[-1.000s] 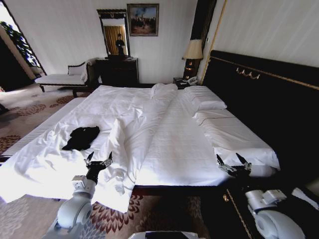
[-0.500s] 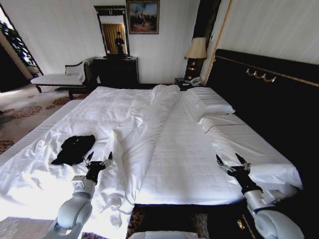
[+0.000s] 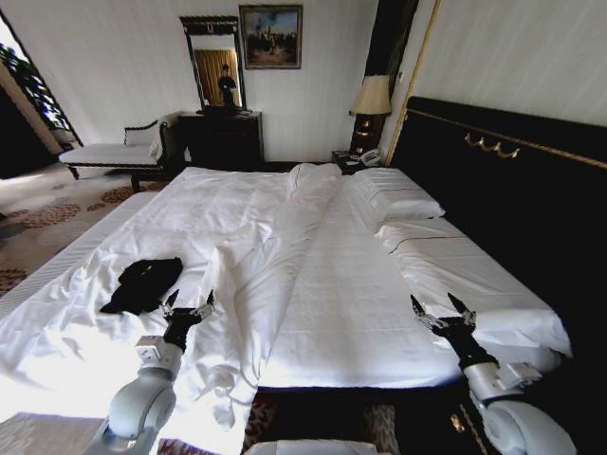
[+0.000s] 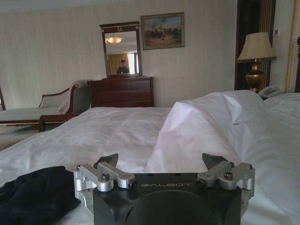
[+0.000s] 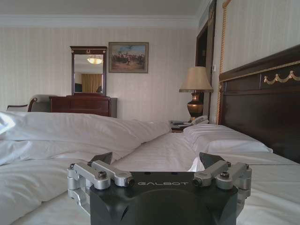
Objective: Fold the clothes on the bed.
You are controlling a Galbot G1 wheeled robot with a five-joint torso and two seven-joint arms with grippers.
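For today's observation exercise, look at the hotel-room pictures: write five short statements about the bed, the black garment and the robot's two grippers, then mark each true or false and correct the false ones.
1. The black garment lies crumpled on the bed. True.
2. The left gripper is shut on the garment. False: it is open and apart from it, just beside it.
3. The right gripper is open, over the bed's headboard side. True.
4. The garment lies against the pillows. False: it lies far from them, at the opposite side.
5. A lamp stands beside the headboard. True.
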